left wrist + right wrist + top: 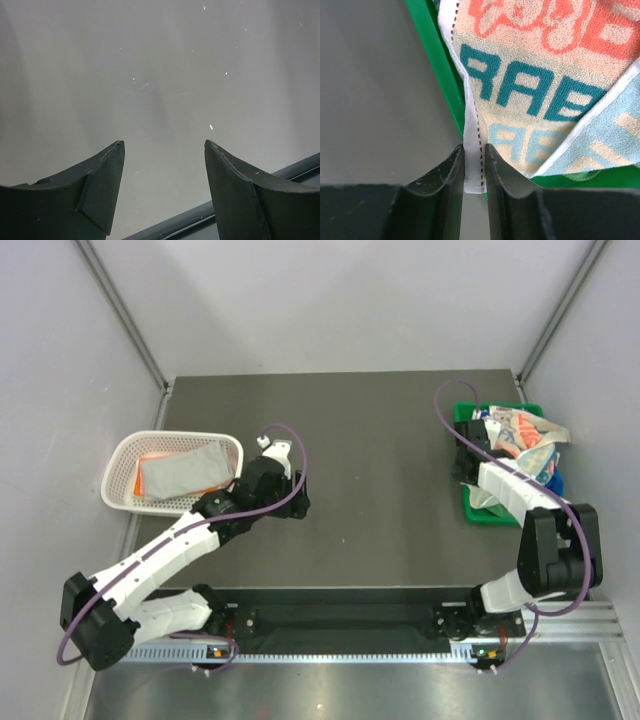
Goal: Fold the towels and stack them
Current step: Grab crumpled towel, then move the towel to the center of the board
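Right hand (474, 150) around one lettered towel (520, 85), one green bin (439, 65)

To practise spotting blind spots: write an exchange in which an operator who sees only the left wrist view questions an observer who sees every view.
Operator: I see only table between the open left jaws. Where are the towels?
Observer: A lettered towel lies in the green bin at the table's right edge.
Operator: What is the right arm doing?
Observer: The right jaws are shut on that towel's white hem.
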Available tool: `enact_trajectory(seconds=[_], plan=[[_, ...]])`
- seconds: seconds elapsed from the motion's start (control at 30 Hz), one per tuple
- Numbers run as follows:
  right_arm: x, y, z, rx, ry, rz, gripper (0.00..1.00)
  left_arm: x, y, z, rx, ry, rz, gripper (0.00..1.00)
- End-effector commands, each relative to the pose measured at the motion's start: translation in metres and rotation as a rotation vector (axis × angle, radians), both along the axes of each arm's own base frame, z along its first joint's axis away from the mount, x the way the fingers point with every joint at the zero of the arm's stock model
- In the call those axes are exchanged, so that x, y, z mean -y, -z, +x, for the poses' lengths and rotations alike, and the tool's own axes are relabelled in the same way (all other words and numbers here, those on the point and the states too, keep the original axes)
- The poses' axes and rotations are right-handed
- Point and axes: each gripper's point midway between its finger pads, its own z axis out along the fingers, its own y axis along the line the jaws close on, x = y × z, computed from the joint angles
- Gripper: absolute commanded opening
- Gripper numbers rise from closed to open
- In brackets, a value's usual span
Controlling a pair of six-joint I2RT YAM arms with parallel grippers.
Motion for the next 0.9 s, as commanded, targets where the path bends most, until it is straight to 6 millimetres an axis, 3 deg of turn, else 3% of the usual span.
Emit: enact_trajectory(seconds=[0.0, 0.17, 0.23, 0.4, 0.43, 0.47, 0.5, 0.53, 0.57, 0.63, 0.67, 0.73, 0.77, 0.83, 0.87], plan=[[0.006, -0.011, 0.004, 0.051, 0.021, -0.004, 0.21, 0.001, -0.009, 0.002, 0.038, 0.005, -0.017, 0.69], [0.007, -0.029, 0.005, 0.080, 0.017, -0.014, 0.02, 0.002, -0.005, 0.002, 0.024, 0.003, -0.014, 0.69], [0.006, -0.043, 0.007, 0.101, 0.011, -0.012, 0.00, 0.002, -0.003, 0.002, 0.021, 0.000, -0.014, 0.69], [-0.014, -0.107, 0.019, 0.221, -0.069, 0.035, 0.00, 0.005, -0.009, 0.002, 0.018, -0.002, -0.033, 0.69], [-0.024, -0.131, 0.027, 0.271, -0.103, 0.052, 0.00, 0.004, -0.011, 0.002, 0.018, -0.008, -0.034, 0.69], [-0.043, -0.140, 0.028, 0.279, -0.157, 0.064, 0.00, 0.004, -0.013, 0.003, 0.021, -0.011, -0.036, 0.69], [-0.059, -0.162, 0.034, 0.322, -0.203, 0.091, 0.00, 0.004, -0.017, 0.004, 0.028, -0.019, -0.044, 0.69], [-0.075, -0.169, 0.036, 0.333, -0.242, 0.107, 0.00, 0.002, -0.019, 0.007, 0.040, -0.035, -0.043, 0.69], [-0.112, -0.170, 0.034, 0.326, -0.331, 0.126, 0.00, 0.000, -0.023, 0.009, 0.052, -0.053, -0.042, 0.70], [-0.153, -0.182, 0.031, 0.349, -0.416, 0.147, 0.00, -0.003, -0.029, 0.013, 0.073, -0.081, -0.050, 0.70], [-0.198, -0.179, 0.020, 0.349, -0.517, 0.175, 0.00, -0.009, -0.032, 0.017, 0.090, -0.116, -0.035, 0.71], [-0.247, -0.168, 0.000, 0.338, -0.628, 0.228, 0.00, -0.016, -0.039, 0.023, 0.111, -0.166, -0.022, 0.73], [-0.289, -0.157, -0.028, 0.313, -0.738, 0.255, 0.00, -0.023, -0.040, 0.027, 0.119, -0.202, -0.003, 0.73], [-0.325, -0.130, -0.059, 0.286, -0.832, 0.275, 0.00, -0.027, -0.046, 0.033, 0.131, -0.244, -0.008, 0.74], [-0.351, -0.118, -0.090, 0.267, -0.914, 0.290, 0.00, -0.029, -0.047, 0.035, 0.131, -0.259, -0.010, 0.74]])
